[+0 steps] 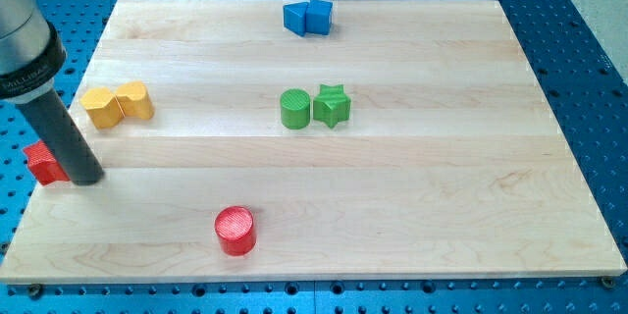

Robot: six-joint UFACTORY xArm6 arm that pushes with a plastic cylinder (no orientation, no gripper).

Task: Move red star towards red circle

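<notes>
The red star (43,163) lies at the view's left edge of the wooden board, partly hidden behind my rod. My tip (86,179) rests on the board right beside the star, on its right side, touching or nearly touching it. The red circle (235,231) is a short cylinder near the view's bottom, right of and below the tip.
Two yellow blocks (117,104) sit side by side above the tip. A green cylinder (294,109) and a green star (332,106) stand together mid-board. Two blue blocks (307,18) sit at the view's top edge. The board (442,186) lies on a blue perforated table.
</notes>
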